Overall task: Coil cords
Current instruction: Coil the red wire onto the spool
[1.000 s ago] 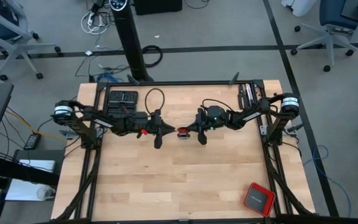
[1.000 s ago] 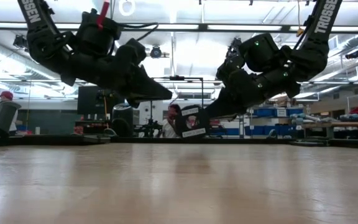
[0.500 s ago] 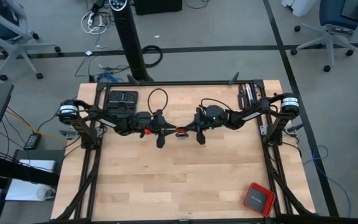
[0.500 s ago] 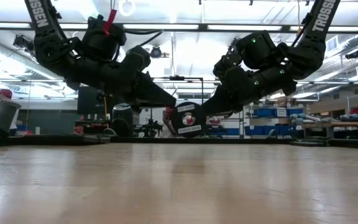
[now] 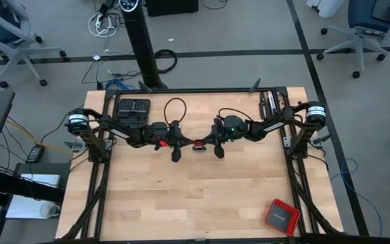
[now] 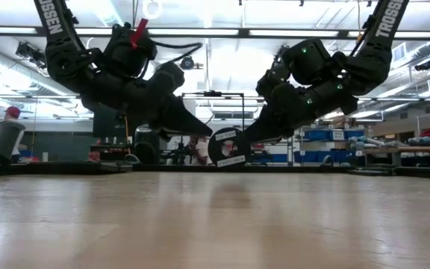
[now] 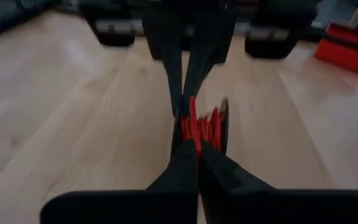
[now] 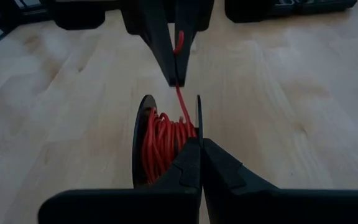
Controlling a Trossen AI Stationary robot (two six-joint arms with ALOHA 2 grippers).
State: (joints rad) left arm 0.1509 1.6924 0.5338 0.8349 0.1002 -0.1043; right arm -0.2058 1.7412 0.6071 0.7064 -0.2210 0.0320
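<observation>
Near the centre of the high view, above the table (image 5: 202, 196), the two grippers meet tip to tip. The right gripper (image 8: 199, 149) is closed on the rim of a small black spool (image 8: 143, 140) wound with red cord (image 8: 163, 140). The left gripper (image 8: 178, 78) is pinched shut on the cord's free end, just beyond the spool. That short strand runs straight between them, along the line joining the arms. How much cord remains unwound cannot be made out.
</observation>
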